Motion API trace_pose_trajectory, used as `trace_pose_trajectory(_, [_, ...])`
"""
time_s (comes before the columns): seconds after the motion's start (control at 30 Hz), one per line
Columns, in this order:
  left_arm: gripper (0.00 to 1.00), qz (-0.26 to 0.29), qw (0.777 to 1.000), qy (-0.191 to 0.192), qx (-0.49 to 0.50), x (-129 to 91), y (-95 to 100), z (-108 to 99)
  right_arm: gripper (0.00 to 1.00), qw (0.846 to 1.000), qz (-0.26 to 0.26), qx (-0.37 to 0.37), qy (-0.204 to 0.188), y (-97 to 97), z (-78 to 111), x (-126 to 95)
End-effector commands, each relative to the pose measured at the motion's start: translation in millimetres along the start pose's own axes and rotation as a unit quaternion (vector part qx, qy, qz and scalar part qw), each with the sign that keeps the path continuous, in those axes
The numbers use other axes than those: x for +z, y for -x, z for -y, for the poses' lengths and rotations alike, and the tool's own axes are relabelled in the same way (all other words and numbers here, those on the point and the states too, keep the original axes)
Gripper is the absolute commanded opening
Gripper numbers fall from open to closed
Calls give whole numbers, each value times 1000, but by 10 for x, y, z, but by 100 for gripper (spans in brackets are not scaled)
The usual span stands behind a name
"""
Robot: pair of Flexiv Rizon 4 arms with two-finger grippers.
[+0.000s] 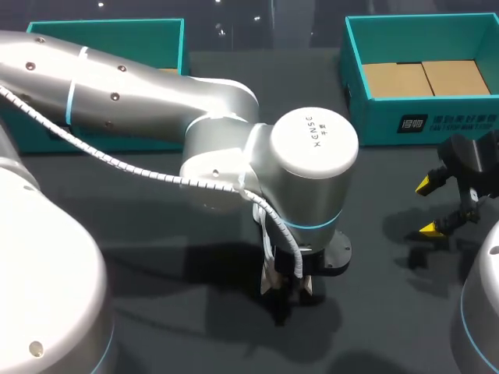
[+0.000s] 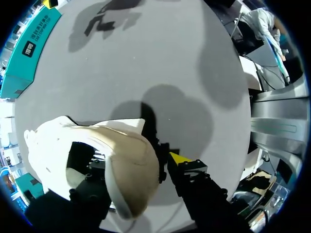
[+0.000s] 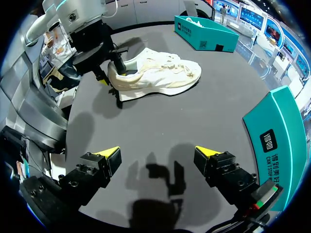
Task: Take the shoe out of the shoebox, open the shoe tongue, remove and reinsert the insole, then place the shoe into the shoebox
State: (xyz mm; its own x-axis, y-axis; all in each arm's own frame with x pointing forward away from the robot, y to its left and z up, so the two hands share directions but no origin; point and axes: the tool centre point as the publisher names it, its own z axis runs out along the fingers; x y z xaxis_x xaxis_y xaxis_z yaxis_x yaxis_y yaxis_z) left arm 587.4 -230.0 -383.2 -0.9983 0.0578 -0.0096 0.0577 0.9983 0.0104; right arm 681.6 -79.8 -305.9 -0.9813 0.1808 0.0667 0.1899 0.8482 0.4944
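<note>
A cream shoe lies on its sole on the dark table, out of the shoebox. My left gripper stands over its heel, one finger down inside the opening and the yellow-tipped finger outside the heel. It is open, astride the heel wall. In the head view the left arm reaches to the table's middle and hides the shoe under the left gripper. My right gripper hangs open and empty near the right edge, well apart from the shoe.
A teal shoebox with a cardboard floor stands at the back right, close to the right gripper. A second teal box stands at the back left. Bare table lies between the shoe and the right gripper.
</note>
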Motion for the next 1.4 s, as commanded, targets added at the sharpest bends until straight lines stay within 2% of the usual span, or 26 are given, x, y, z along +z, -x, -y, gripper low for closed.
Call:
trace_pose_trajectory(0.03, [43,-1,1000,3,-1,48,-8,40,100,1000,1,0,-1,-14,-4,-1])
trace_pose_trajectory(0.07, [34,-1,1000,4,-1,52,-10,43,100,1000,1,0,-1,-14,-4,-1])
trace_pose_trajectory(0.1, [15,-1,1000,7,-1,55,-13,46,100,1000,1,0,-1,-14,-4,-1])
trace_pose_trajectory(0.13, [0,-1,1000,7,-2,56,-13,46,100,1000,1,0,-1,-14,-4,-1])
trace_pose_trajectory(0.43, [0,0,1000,6,-4,-8,-27,0,100,1000,1,0,-1,-14,-4,-1])
trace_pose_trajectory(0.63, [0,-6,1000,7,-14,-177,11,-73,100,1000,1,0,-1,-14,-4,-1])
trace_pose_trajectory(0.93, [0,-29,999,16,-17,-819,344,-415,100,1000,1,0,-1,-14,-4,-1])
trace_pose_trajectory(1.23, [0,-31,999,17,-27,-1408,731,-823,100,1000,1,0,-1,-14,-4,-1])
trace_pose_trajectory(1.3, [0,-12,999,24,-24,-1557,836,-942,100,1000,1,0,-1,-14,-4,-1])
trace_pose_trajectory(1.4, [0,-12,999,24,-24,-1557,836,-942,100,1000,1,0,-1,-14,-4,-1])
